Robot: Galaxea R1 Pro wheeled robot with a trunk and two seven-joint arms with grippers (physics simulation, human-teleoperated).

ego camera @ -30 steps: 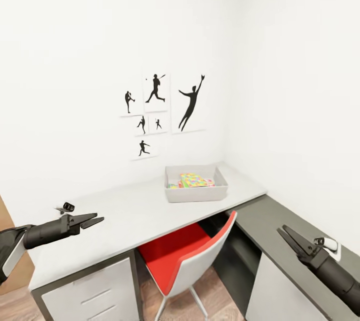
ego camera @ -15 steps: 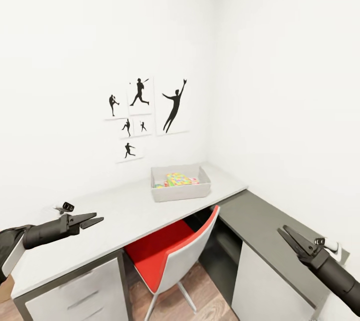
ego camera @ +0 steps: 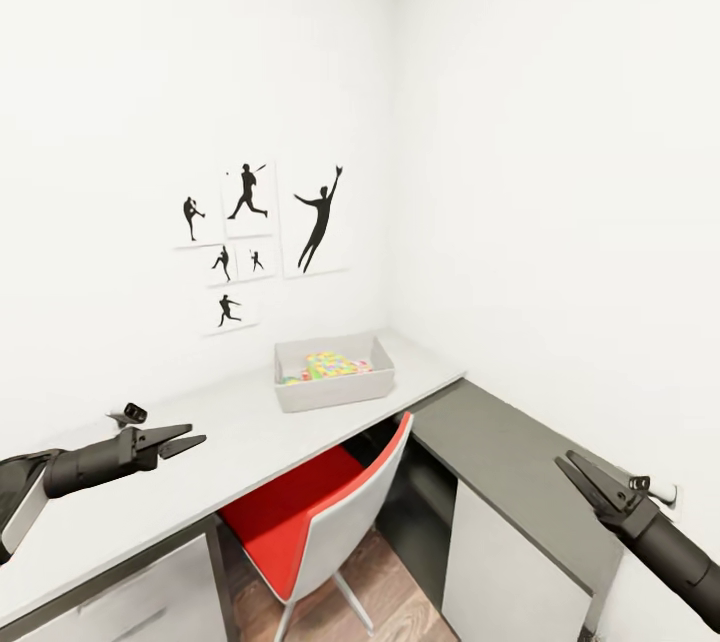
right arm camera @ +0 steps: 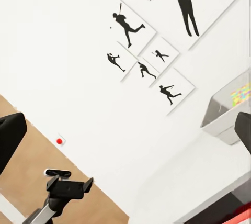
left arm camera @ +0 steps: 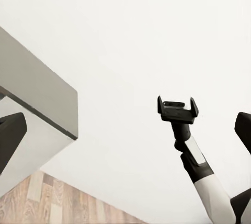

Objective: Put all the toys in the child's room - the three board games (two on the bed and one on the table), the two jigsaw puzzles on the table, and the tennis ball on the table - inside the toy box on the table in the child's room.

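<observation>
Toy box on pale desk top of table, near the far corner by the wall, under the silhouette posters. Shallow grey bin, flared sides, open side up. Long axis roughly parallel to the wall behind it & to the desk's front edge; long side faces the chair. Multicoloured jigsaw puzzles lying inside, low, slightly tilted against the bin floor, so part of the task looks done. Can't tell what else is in there. No loose toys seen on the visible desk top.

Red & white chair pushed partly under the desk just in front of the bin, back tilted twd the lower dark desk section at right.

Left gripper over the near desk end, well apart from the bin, fingers wide apart, nothing between them. Right gripper over the dark section, fingers wide open, likewise carrying nothing. Both arms held out level & idle, prob. a travel pose while the base turns to fetch remaining toys — judgement only.

Right wrist cam: bin & posters on wall, left gripper further off.
</observation>
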